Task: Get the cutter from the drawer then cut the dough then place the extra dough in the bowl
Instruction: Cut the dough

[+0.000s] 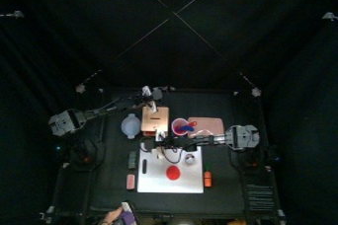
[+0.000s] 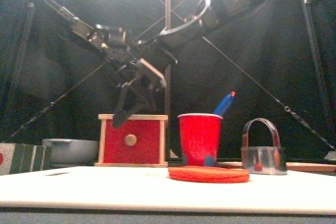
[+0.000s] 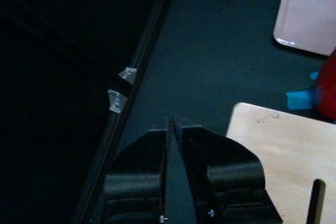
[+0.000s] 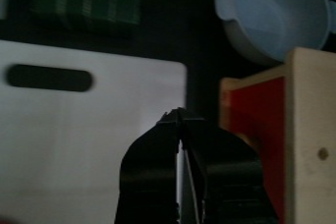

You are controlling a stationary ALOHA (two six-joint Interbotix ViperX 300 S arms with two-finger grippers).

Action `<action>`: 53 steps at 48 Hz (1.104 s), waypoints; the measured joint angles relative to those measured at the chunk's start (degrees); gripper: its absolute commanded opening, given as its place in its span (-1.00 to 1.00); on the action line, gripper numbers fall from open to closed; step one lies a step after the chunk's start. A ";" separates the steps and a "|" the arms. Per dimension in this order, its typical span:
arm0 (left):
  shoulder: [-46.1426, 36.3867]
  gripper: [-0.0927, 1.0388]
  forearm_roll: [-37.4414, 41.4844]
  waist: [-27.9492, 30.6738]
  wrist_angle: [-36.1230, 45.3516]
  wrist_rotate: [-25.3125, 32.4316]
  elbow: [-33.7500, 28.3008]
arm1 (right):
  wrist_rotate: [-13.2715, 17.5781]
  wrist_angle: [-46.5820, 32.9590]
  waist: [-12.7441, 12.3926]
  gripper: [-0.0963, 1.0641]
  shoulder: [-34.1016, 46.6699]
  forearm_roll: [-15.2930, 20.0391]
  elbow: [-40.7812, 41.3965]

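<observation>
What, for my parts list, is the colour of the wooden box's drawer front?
The drawer front is red, clearest in the front view.

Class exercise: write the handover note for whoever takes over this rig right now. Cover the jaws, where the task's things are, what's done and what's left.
Left gripper: jaws shut, empty, raised beside the wooden box.
Right gripper: jaws shut, empty, over the white board, by the red drawer front.
Cutter: out of the drawer, upright, right of the uncut dough.
Bowl: beside the box, empty.
Done: cutter fetched.
Left: cut the dough, move the extra into the bowl.
</observation>
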 measured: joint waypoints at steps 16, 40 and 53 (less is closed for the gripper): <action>-5.89 0.15 -5.36 -1.93 -9.40 -0.18 8.00 | 0.09 10.63 1.58 -0.40 -12.74 13.10 10.02; -15.47 0.25 -15.91 -19.95 -35.95 0.00 24.26 | -0.09 19.42 2.64 0.49 -29.62 15.47 25.49; -18.11 0.50 -20.13 -27.25 -45.79 -0.09 29.62 | -1.23 19.60 2.81 0.71 -29.62 14.85 28.48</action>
